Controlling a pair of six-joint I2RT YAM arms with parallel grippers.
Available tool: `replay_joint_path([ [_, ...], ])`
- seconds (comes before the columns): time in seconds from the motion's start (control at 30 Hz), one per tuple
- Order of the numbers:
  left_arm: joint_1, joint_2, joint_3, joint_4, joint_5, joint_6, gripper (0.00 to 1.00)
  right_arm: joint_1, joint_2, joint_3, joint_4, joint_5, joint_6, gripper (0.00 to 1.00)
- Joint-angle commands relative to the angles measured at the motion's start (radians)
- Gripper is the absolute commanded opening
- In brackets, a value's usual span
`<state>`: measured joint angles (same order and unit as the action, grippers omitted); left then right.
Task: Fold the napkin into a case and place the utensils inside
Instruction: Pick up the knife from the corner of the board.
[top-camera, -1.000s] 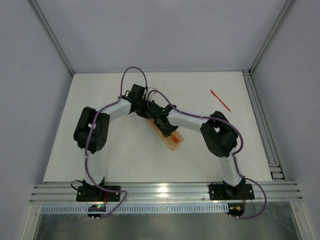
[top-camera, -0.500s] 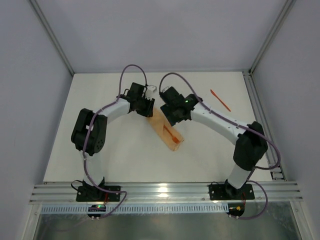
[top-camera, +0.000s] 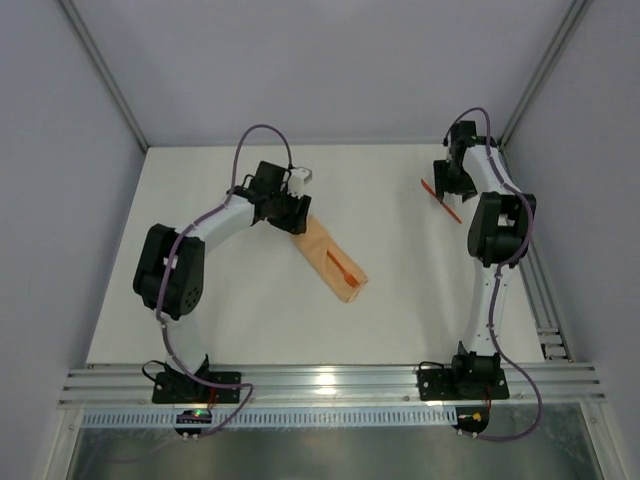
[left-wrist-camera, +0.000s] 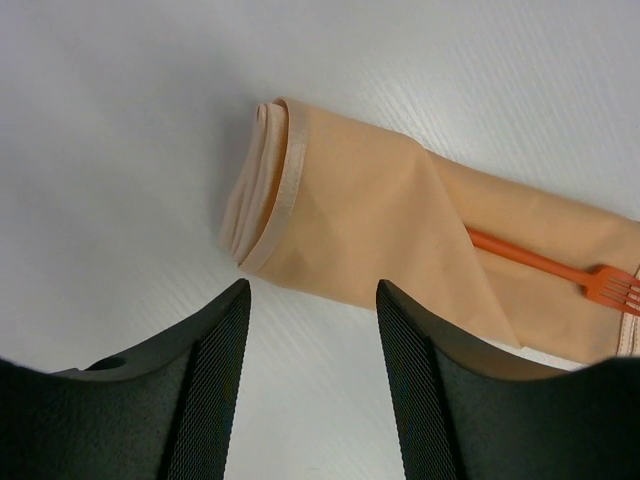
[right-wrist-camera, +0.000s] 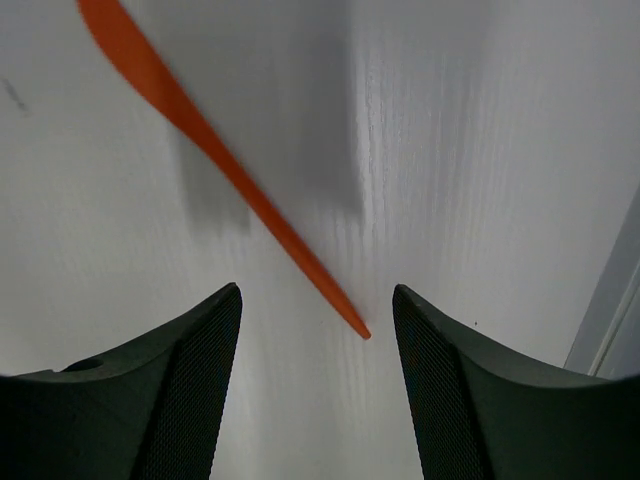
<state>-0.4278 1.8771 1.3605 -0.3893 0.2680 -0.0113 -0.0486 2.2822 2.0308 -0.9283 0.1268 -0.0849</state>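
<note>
The white worktop (top-camera: 230, 320) is carrying a narrow folded peach-orange cloth case (top-camera: 325, 255) near its centre. In the top view the case is lying slantwise, one end pointing toward 11 o'clock and the other toward 5 o'clock. A thin orange-red plastic fork (top-camera: 345, 268) is lying along the case with its tines toward the 5 o'clock end. In the left wrist view its handle is disappearing under the diagonal fold of the cloth, while the forked end is showing on the lower layer.

The left end effector (top-camera: 296, 218) is hovering at the 11 o'clock end of the case. Its two black fingers (left-wrist-camera: 210, 380) are standing apart with nothing between them. The rolled end of the case is sitting just beyond the fingertips, and whether it is touching them cannot be told.

A thin orange-red plastic stick with a pointed tip (top-camera: 452, 212) is lying flat toward the 1 o'clock corner of the worktop, well apart from the case. The right end effector (top-camera: 445, 180) is hanging over it, jaws spread wide and gripping nothing. In the right wrist view the stick is running from its broader end at 11 o'clock down toward 5 o'clock. Its pointed tip is ending in the gap between the fingers, touching neither.
</note>
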Motion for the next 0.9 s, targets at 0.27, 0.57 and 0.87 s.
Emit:
replay_joint_path([
  [0.27, -0.002, -0.151, 0.043, -0.098, -0.061, 0.111, 0.62, -0.054, 0.082, 0.058, 0.003, -0.058, -0.147, 0.70],
  [0.57, -0.002, -0.219, 0.023, -0.124, -0.052, 0.137, 0.63, -0.059, 0.138, 0.065, -0.011, -0.095, -0.159, 0.71],
  [0.87, 0.006, -0.248, 0.026, -0.148, -0.084, 0.159, 0.63, -0.057, 0.241, 0.245, -0.139, -0.202, -0.078, 0.51],
])
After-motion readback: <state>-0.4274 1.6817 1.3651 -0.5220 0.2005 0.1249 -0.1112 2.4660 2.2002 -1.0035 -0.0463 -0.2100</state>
